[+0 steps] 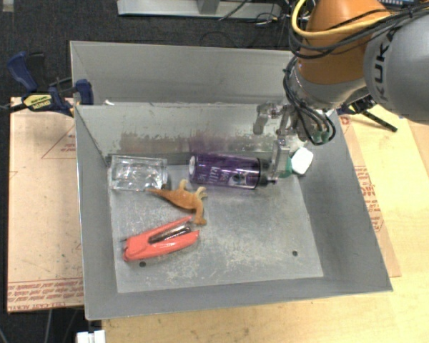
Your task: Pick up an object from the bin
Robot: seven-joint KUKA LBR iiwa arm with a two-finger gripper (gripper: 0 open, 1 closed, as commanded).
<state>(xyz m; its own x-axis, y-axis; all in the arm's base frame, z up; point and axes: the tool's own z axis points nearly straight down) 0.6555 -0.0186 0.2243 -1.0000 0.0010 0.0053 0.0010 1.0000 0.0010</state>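
Note:
My gripper (270,151) hangs at the back right of the bin, open, with nothing seen between its fingers. One finger (279,161) reaches down right beside the right end of a purple can (224,171) that lies on its side in the middle of the bin. The other finger (260,121) stands higher, behind the can. A small white and green thing (301,161) sits just right of the fingers against the bin's right wall. Whether the lower finger touches the can I cannot tell.
Left of the can lies a clear plastic packet (137,173). An orange toy lizard (184,198) rests in front of the can, and a red stapler (161,241) lies nearer the front left. The arm with its orange cover fills the upper right.

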